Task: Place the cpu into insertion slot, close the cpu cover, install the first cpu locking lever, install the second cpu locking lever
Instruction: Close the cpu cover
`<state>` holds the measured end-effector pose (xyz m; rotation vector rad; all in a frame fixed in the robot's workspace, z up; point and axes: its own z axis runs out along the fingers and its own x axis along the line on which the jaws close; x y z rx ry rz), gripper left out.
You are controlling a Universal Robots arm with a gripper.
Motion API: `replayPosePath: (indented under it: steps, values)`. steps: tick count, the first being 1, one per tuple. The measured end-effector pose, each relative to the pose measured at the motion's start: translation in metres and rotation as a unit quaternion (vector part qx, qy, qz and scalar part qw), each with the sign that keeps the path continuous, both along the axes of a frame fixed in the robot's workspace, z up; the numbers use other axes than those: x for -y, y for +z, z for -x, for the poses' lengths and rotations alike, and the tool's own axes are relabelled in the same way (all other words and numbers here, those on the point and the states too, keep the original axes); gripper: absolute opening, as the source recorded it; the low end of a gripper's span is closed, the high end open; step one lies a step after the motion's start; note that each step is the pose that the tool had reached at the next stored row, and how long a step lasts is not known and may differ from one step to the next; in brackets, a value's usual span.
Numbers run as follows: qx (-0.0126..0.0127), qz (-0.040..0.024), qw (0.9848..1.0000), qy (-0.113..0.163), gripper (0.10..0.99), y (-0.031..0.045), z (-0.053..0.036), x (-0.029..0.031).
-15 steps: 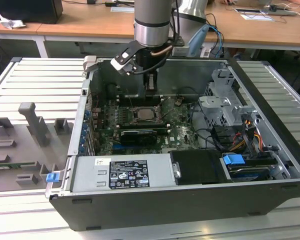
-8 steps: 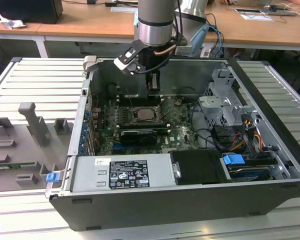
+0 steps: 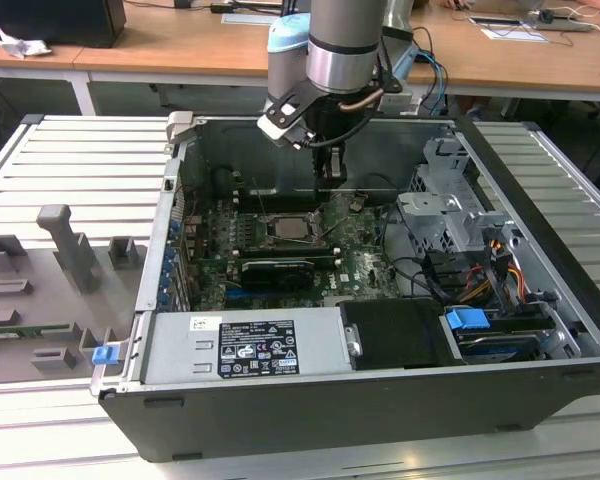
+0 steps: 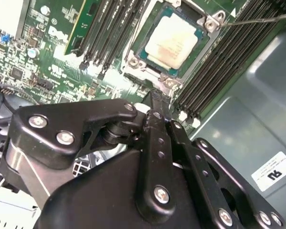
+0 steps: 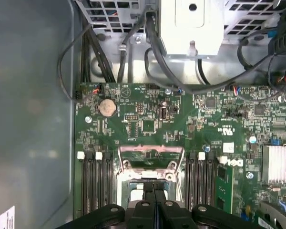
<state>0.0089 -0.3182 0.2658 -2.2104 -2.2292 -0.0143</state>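
Sq cpu [image 4: 174, 40], dull silver-tan metal face, flat in dark insertion slot [image 4: 136, 61] w/ silvery rim, black gripper [image 4: 155, 98] fingers pressed together, empty, tips just beside slot edge

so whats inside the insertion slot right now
The cpu lies flat in the insertion slot, metal face up. The slot's floor beneath it is hidden by the chip.
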Motion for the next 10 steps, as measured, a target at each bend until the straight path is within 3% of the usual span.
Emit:
replayPosePath:
  steps: [10]
  values:
    - [0.0004,0.0004,1.0000,0.000,0.106,0.0029,-0.0076,0.0000]
